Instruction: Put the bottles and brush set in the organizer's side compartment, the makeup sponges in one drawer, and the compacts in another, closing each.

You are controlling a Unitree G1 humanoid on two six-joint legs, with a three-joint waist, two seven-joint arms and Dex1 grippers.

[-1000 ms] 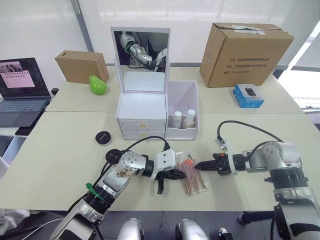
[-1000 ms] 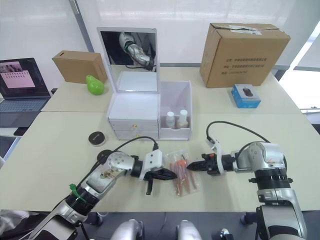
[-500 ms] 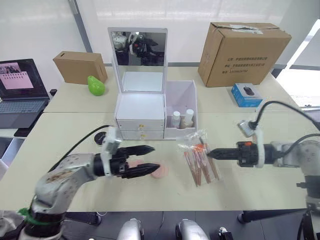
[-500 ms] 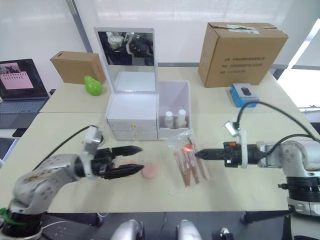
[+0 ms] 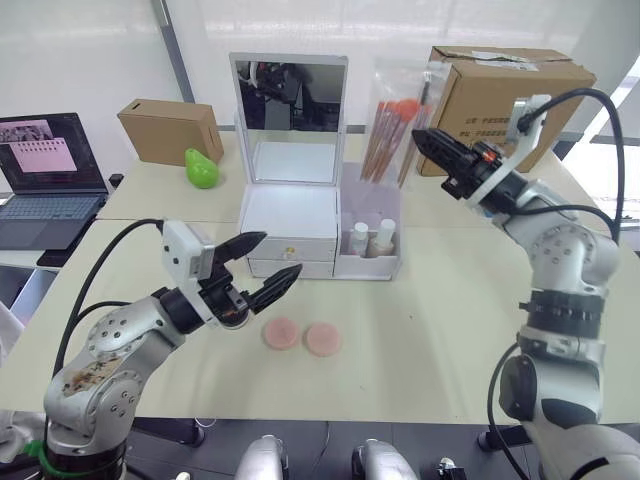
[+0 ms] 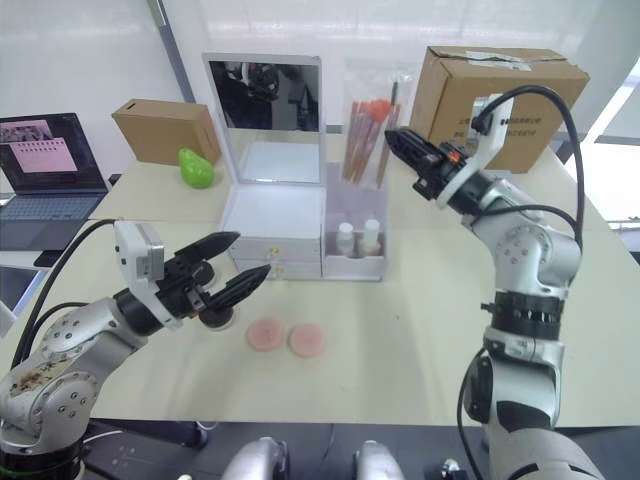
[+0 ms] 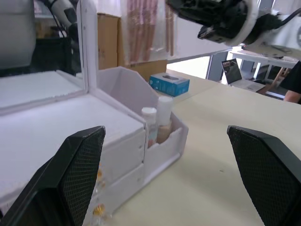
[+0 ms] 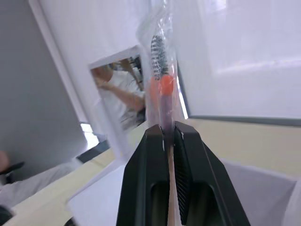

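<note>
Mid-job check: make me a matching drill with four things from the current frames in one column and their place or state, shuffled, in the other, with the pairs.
Things:
1. brush set
2. bottles
3. sponges
4. left gripper

Places or states:
A. standing in the side compartment
B. lying on the table in front of the drawers
C. jaws open, holding nothing
D. held up above the organizer in the right gripper

Pairs: 1-D, 2-A, 3-B, 4-C
</note>
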